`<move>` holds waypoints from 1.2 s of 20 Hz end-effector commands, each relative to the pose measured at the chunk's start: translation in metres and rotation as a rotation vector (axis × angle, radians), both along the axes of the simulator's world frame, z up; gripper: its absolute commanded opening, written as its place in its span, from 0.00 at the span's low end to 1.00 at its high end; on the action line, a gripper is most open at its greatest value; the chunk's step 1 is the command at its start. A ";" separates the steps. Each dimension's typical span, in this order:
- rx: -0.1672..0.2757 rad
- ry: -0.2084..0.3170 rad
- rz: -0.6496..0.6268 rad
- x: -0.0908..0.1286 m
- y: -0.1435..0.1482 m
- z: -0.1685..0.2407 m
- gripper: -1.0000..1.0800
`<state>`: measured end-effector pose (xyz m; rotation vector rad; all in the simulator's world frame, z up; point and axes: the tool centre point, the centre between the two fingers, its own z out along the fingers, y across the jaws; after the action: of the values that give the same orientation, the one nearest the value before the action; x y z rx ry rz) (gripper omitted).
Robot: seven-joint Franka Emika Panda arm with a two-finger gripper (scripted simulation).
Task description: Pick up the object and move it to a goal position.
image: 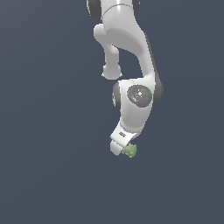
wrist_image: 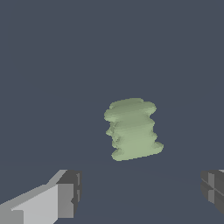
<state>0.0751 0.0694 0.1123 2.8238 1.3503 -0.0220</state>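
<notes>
The object (wrist_image: pixel 132 128) is a small pale green lumpy chunk with ridged, knobbly sides, resting on the dark grey floor. In the exterior view the object (image: pixel 130 150) peeks out just beside the white hand of the arm, on the exterior view's right of it. My gripper (wrist_image: pixel 140 192) is open, its two grey-tipped fingers (wrist_image: pixel 70 192) spread wide with the chunk lying beyond the gap and apart from both. In the exterior view a light grey finger shows at the lower end of the white hand (image: pixel 119 142).
The white arm (image: pixel 131 65) reaches down from the upper middle of the exterior view. All around is plain dark grey floor (image: pixel 43 153).
</notes>
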 end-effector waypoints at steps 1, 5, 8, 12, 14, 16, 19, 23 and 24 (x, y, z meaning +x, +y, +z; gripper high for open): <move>0.005 -0.002 0.062 0.006 0.005 -0.004 0.96; 0.011 -0.003 0.135 0.012 0.011 -0.009 0.96; 0.014 -0.005 0.174 0.015 0.014 -0.011 0.96; 0.017 -0.006 0.203 0.018 0.017 -0.013 0.96; 0.017 -0.006 0.209 0.018 0.017 -0.014 0.96; 0.017 -0.005 0.206 0.018 0.017 -0.014 0.96; 0.017 -0.006 0.206 0.018 0.017 -0.018 0.96; 0.017 -0.006 0.208 0.017 0.017 -0.035 0.96; 0.017 -0.006 0.209 0.017 0.017 -0.042 0.96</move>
<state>0.0930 0.0865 0.0797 2.6778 1.6411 0.0018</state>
